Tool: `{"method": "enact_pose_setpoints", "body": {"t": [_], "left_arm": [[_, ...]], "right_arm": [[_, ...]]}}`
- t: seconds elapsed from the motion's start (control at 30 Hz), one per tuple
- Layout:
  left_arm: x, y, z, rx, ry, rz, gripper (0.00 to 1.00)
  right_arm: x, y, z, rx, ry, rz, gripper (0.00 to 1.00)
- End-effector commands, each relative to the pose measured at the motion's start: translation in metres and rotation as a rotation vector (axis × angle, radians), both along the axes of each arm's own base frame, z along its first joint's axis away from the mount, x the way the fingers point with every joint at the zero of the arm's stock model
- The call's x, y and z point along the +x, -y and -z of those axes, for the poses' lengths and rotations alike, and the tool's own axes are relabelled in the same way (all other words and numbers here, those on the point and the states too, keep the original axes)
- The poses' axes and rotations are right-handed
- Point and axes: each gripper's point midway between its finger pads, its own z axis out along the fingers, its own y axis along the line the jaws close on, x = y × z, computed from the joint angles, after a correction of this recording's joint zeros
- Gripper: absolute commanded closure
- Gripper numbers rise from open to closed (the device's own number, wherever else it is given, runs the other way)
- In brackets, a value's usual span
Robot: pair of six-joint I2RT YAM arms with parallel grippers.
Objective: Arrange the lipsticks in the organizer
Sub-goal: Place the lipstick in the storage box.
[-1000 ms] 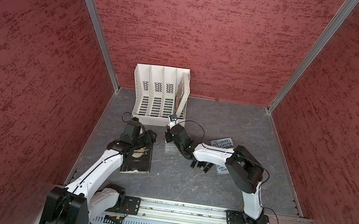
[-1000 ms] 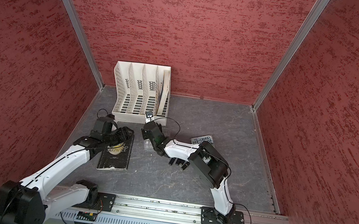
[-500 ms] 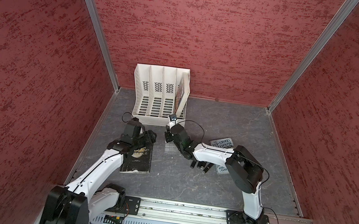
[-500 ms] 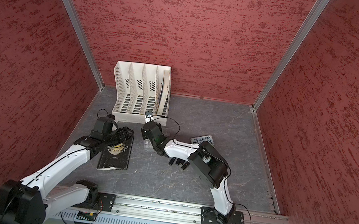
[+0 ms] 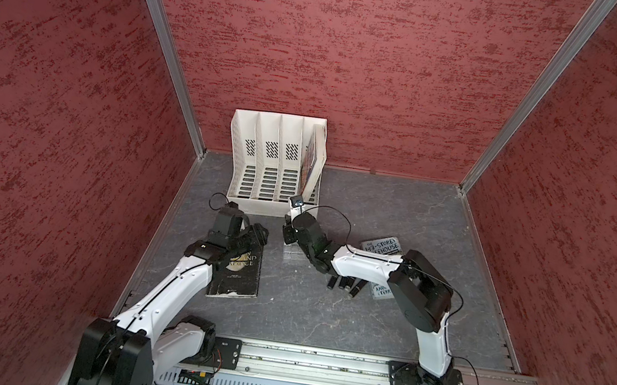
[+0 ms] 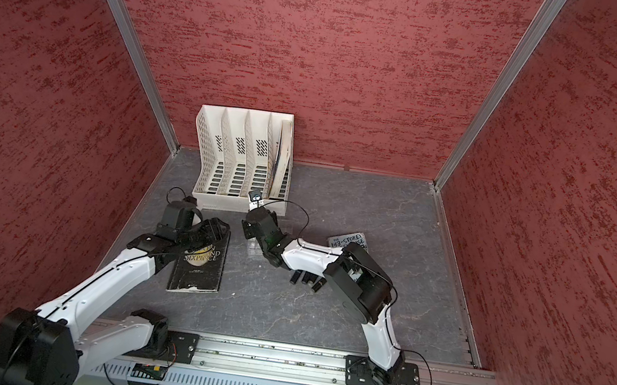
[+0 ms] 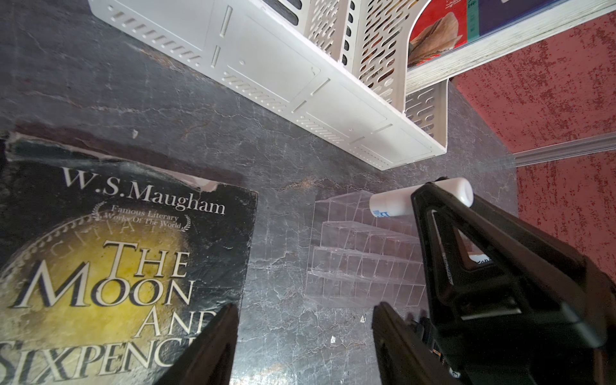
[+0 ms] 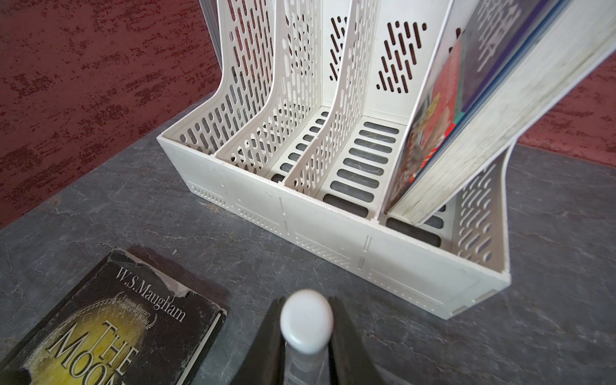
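Our right claw (image 8: 306, 336) was pinching the white lipstick (image 7: 388, 202), whose rounded end stuck out past the fingertips. The tube hung tilted at the tallest step of the clear organizer (image 7: 360, 256), which sat just below that claw; we could not tell whether they touched. The black lipsticks (image 5: 343, 284) lay together on the surface (image 5: 303, 314) behind the claw, under its arm. Our left claw (image 7: 301, 336) stood spread with nothing in it, the organizer just ahead and a dark book (image 7: 116, 266) beside it.
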Motion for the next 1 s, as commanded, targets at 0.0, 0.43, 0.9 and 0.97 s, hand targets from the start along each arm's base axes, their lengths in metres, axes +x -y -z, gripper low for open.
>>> {"method": "enact_pose_setpoints", "body": {"t": [0.0,0.43,0.9,0.97], "left_arm": [[0.002,0.0,0.001,0.018,0.013,0.008,0.33],[0.002,0.0,-0.001,0.019,0.016,0.012,0.33],[0.002,0.018,-0.041,0.172,0.15,0.099,0.2],[0.0,0.034,-0.051,0.249,0.202,0.157,0.15]], "right_arm": [[-0.001,-0.01,0.004,0.017,-0.02,-0.013,0.99],[0.0,-0.01,0.03,-0.01,-0.058,0.0,0.99],[-0.015,0.023,-0.042,0.098,-0.054,0.061,0.51],[-0.026,0.041,-0.055,0.113,-0.093,0.087,0.45]]}}
